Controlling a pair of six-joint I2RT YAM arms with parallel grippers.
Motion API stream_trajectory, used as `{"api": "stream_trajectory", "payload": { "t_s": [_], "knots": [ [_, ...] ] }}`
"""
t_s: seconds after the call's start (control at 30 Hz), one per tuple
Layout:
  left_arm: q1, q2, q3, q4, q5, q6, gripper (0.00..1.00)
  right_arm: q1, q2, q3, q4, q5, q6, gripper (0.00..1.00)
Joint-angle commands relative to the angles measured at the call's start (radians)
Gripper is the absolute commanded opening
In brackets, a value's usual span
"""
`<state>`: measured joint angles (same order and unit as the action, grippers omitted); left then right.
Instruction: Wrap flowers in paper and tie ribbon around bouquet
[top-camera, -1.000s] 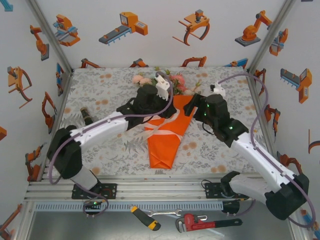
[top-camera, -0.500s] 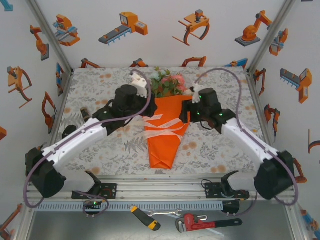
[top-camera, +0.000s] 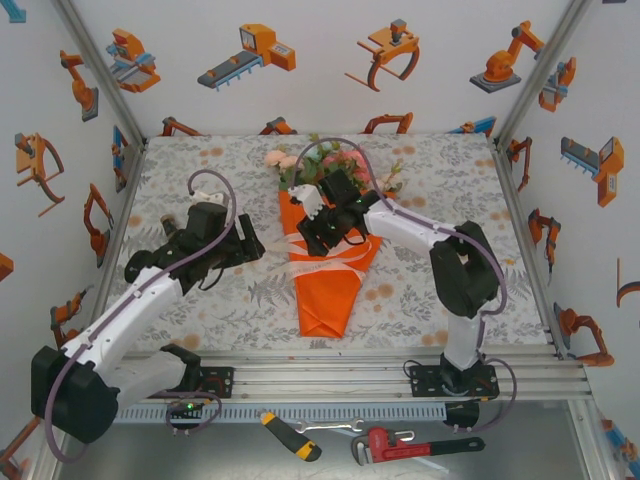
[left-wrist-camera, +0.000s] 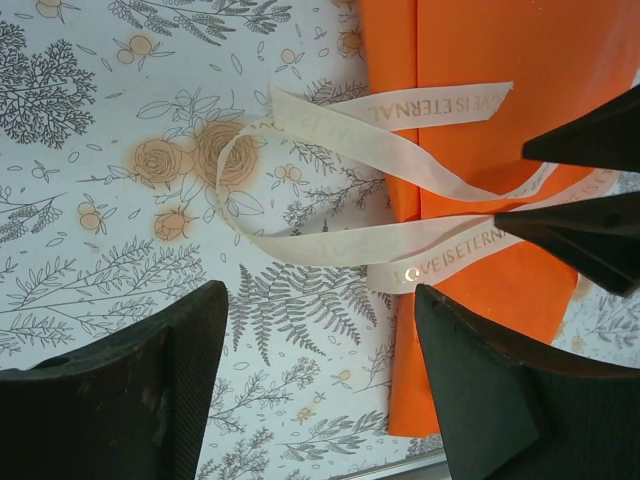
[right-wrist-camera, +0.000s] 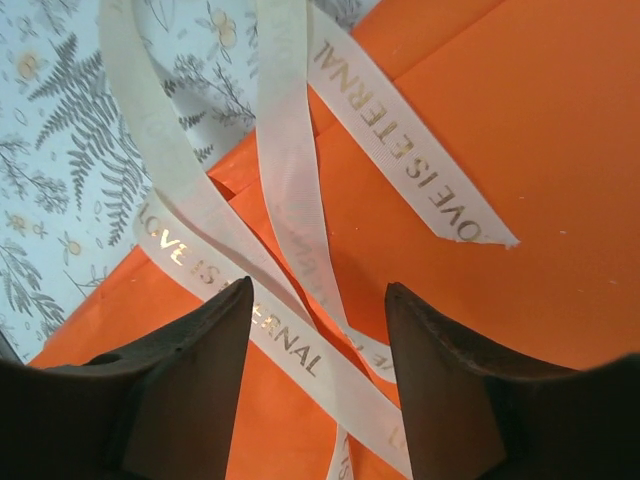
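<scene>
Orange paper (top-camera: 328, 295) hides stems (right arm (top-camera: 400, 225) masks some flowers (top-camera: 345, 162)).

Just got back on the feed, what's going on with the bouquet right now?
The pink and white artificial roses sit wrapped in the bright orange paper cone on the floral tablecloth. The cream printed ribbon lies loose across the cone, ends free, with no knot visible. The right gripper hovers over the ribbon with jaws apart, holding nothing. The left gripper is open and empty beside the cone's left edge.
</scene>
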<state>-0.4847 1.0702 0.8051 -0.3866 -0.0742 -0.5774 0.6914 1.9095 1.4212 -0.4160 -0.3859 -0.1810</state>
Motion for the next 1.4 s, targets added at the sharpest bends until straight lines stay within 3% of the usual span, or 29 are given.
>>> {"api": "stream_trajectory", "payload": {
  "t_s": [0.0,0.2,0.47,0.63,0.73,0.83,0.9,1.0,1.13,1.27,1.37],
  "knots": [
    [0.006,-0.001,0.022,-0.021,0.014,-0.013,0.70,0.002,0.019,0.045,-0.074,-0.031,-0.031,0.51],
    [0.009,0.026,0.029,-0.004,0.024,-0.009,0.72,0.001,0.035,0.045,-0.090,-0.014,-0.034,0.39],
    [0.009,0.019,0.031,-0.006,0.013,0.005,0.75,-0.004,0.029,0.080,-0.107,0.031,-0.030,0.00],
    [0.009,0.019,0.038,-0.010,0.021,0.043,0.77,-0.026,-0.093,0.045,-0.043,-0.045,0.040,0.00],
    [0.006,0.016,0.033,0.036,0.096,0.088,0.77,-0.067,-0.197,-0.023,0.090,-0.031,0.185,0.00],
    [-0.033,0.033,0.032,0.137,0.193,0.162,0.73,-0.136,-0.310,-0.131,0.277,0.089,0.435,0.00],
    [-0.104,0.062,0.038,0.195,0.164,0.246,0.67,-0.190,-0.375,-0.214,0.390,0.206,0.657,0.00],
    [-0.200,0.134,0.073,0.240,0.150,0.384,0.62,-0.245,-0.423,-0.278,0.463,0.286,0.864,0.00],
    [-0.283,0.245,0.117,0.295,0.201,0.506,0.61,-0.304,-0.435,-0.267,0.450,0.362,1.043,0.00],
    [-0.350,0.353,0.153,0.375,0.289,0.614,0.61,-0.350,-0.420,-0.199,0.428,0.412,1.094,0.00],
    [-0.397,0.424,0.189,0.409,0.279,0.695,0.61,-0.384,-0.398,-0.149,0.411,0.422,1.149,0.00]
  ]
}}
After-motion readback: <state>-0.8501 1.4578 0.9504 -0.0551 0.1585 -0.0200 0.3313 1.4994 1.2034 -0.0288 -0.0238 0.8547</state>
